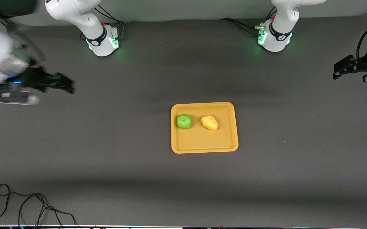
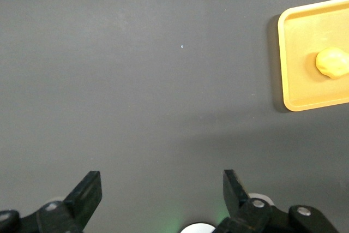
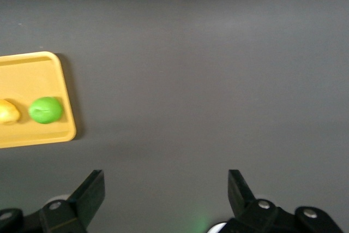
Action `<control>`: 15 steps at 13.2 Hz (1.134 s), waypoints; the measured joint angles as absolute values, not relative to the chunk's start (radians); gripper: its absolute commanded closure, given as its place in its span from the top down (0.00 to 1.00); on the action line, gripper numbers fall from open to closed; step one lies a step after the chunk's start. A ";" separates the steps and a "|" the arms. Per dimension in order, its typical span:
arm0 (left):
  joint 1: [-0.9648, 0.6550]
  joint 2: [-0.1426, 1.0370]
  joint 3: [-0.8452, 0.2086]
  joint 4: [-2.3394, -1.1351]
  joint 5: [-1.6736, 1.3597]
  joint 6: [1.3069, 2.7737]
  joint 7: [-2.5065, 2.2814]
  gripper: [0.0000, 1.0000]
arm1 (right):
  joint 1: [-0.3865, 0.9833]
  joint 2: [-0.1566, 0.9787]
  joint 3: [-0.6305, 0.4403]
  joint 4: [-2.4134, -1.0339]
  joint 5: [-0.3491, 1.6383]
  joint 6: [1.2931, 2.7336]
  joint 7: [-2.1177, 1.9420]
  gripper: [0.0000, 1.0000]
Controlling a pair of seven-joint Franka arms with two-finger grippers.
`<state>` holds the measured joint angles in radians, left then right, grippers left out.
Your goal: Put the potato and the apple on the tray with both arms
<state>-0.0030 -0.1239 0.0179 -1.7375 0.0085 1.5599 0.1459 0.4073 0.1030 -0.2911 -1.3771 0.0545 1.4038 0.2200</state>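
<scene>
The orange-yellow tray (image 1: 204,144) lies at the middle of the table. The green apple (image 1: 183,121) and the yellow potato (image 1: 209,122) sit on it side by side, the apple toward the right arm's end. The tray (image 2: 305,88) and potato (image 2: 332,63) show in the left wrist view; the tray (image 3: 32,72), apple (image 3: 46,110) and part of the potato (image 3: 7,112) show in the right wrist view. My left gripper (image 1: 337,73) (image 2: 162,189) is open and empty over bare table at the left arm's end. My right gripper (image 1: 69,86) (image 3: 166,189) is open and empty over bare table at the right arm's end.
The two arm bases (image 1: 102,43) (image 1: 274,39) glow green along the table's edge farthest from the front camera. A loose black cable (image 1: 27,206) lies near the table's front edge at the right arm's end.
</scene>
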 measured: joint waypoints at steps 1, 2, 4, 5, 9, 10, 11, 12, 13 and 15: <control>-0.003 -0.124 0.016 -1.737 0.009 1.560 0.146 0.99 | 0.333 0.085 -0.264 -1.393 0.052 1.405 0.173 1.00; -0.003 -0.124 0.015 -1.737 0.009 1.560 0.146 0.99 | 0.260 0.071 -0.233 -1.410 0.049 1.411 0.136 1.00; -0.003 -0.124 0.012 -1.737 0.009 1.560 0.146 0.99 | 0.164 0.040 -0.202 -1.471 0.043 1.458 0.096 1.00; -0.003 -0.124 0.011 -1.737 0.009 1.560 0.146 0.99 | 0.134 0.021 -0.198 -1.513 0.042 1.486 0.075 1.00; -0.003 -0.124 0.005 -1.737 0.009 1.560 0.146 0.99 | 0.015 -0.009 -0.118 -1.570 0.028 1.511 0.030 1.00; -0.003 -0.124 0.004 -1.736 0.009 1.560 0.146 0.99 | -0.016 -0.011 -0.069 -1.569 0.012 1.509 0.030 1.00; -0.003 -0.124 0.002 -1.736 0.009 1.560 0.146 0.99 | -0.027 -0.014 -0.037 -1.567 0.002 1.507 0.031 1.00; -0.003 -0.124 0.001 -1.736 0.009 1.560 0.146 0.99 | -0.027 -0.016 -0.022 -1.567 -0.002 1.506 0.031 1.00; -0.003 -0.124 0.000 -1.736 0.009 1.560 0.146 0.99 | -0.027 -0.017 -0.015 -1.566 -0.003 1.505 0.032 1.00; -0.003 -0.124 0.000 -1.735 0.009 1.560 0.146 0.99 | -0.028 -0.017 -0.015 -1.567 -0.003 1.505 0.032 1.00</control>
<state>-0.0032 -0.1239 0.0001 -1.7355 0.0086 1.5600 0.1459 -0.0279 -0.0173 -0.0147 -1.5665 -0.0031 1.5049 0.0315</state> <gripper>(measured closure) 0.004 0.000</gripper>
